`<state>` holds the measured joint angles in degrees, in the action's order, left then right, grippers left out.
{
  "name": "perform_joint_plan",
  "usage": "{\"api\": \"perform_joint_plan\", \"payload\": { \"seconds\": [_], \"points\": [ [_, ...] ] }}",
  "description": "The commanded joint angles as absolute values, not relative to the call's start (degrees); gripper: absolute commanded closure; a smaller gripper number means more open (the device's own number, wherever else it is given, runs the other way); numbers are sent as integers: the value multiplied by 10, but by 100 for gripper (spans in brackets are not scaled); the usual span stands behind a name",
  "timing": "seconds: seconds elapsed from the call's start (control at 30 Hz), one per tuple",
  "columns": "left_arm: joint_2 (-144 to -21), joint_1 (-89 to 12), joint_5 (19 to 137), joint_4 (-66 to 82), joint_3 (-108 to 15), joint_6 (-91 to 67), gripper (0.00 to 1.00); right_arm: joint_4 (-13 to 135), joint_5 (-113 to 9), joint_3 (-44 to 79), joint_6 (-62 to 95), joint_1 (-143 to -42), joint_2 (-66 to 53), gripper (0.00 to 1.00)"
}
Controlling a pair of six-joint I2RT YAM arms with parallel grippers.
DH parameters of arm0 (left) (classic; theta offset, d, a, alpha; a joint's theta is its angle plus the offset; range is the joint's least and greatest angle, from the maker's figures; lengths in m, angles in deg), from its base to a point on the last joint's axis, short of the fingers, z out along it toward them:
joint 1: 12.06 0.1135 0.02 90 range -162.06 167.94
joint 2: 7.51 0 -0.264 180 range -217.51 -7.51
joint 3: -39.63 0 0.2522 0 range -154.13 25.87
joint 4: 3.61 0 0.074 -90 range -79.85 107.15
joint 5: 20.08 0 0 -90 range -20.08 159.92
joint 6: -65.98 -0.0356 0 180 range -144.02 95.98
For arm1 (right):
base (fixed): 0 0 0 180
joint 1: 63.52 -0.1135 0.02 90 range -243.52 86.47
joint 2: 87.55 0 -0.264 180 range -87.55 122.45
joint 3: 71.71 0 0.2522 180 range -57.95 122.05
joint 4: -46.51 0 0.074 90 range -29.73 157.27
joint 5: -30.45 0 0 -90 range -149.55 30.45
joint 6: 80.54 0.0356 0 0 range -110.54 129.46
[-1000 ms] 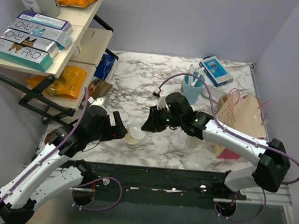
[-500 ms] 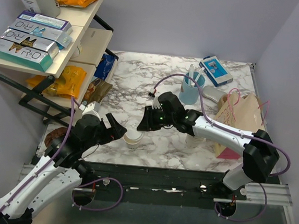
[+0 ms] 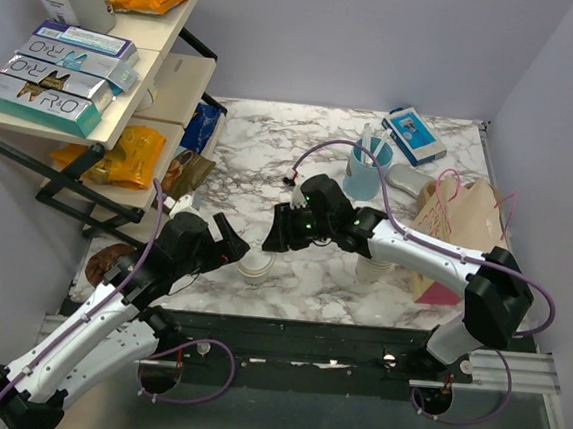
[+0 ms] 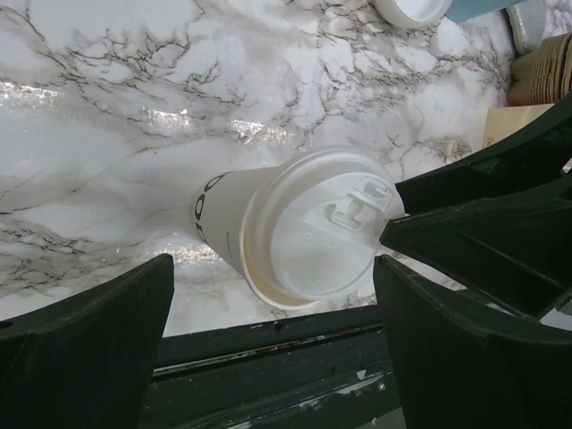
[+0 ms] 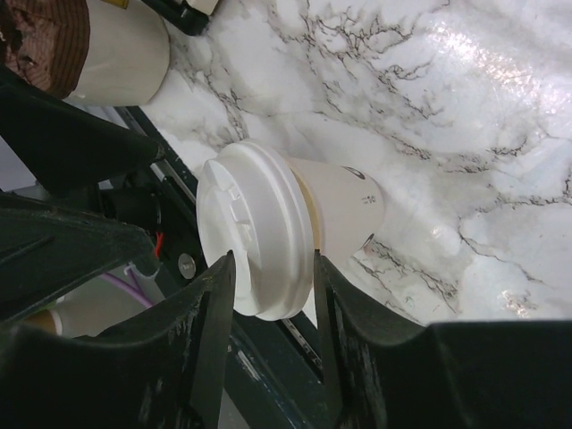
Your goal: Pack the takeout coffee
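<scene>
The takeout coffee (image 3: 255, 263) stands upright on the marble table near its front edge. It is a white paper cup with dark lettering and a white plastic lid (image 4: 313, 231). My right gripper (image 3: 276, 239) reaches in from the right, opening at the lid's rim (image 5: 259, 232), with one finger (image 5: 210, 331) on each side of it. My left gripper (image 3: 229, 246) is open just left of the cup. In the left wrist view (image 4: 273, 264) its fingers stand wide on both sides of the cup without touching it.
A brown paper bag (image 3: 463, 225) with pink handles stands at the right. A light-blue mug (image 3: 369, 168) with white sticks and a blue box (image 3: 414, 134) are behind. Stacked cream cups (image 4: 545, 67) sit under my right arm. A shelf (image 3: 143, 81) of boxes and snack bags stands on the left.
A second ago the cup's top showed open and tan; now the white lid sits on it. My right gripper has moved left to the cup. My left arm has shifted slightly.
</scene>
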<state>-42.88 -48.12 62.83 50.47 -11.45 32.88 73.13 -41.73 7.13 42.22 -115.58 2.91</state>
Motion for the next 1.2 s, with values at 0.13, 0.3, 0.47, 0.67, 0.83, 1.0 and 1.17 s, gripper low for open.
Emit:
{"api": "perform_joint_plan", "payload": {
  "seconds": [0.13,0.3,0.47,0.67,0.83,1.0,1.17],
  "points": [
    [-461,-472,627,465,-102,335,1,781,-448,102,396,-1158,51,50],
    [-471,-470,630,461,-101,332,1,798,-461,107,388,-1157,54,47],
    [-478,-468,639,450,-94,332,1,796,-444,108,382,-1159,57,47],
    [-489,-465,652,435,-82,338,1,793,-432,108,379,-1163,60,47],
    [-497,-463,665,417,-71,349,1,784,-413,109,379,-1168,60,47],
    [-496,-463,671,401,-63,358,3,784,-414,114,380,-1175,61,47],
    [-496,-462,670,403,-59,361,7,785,-419,117,372,-1180,56,47]
  ]
}}
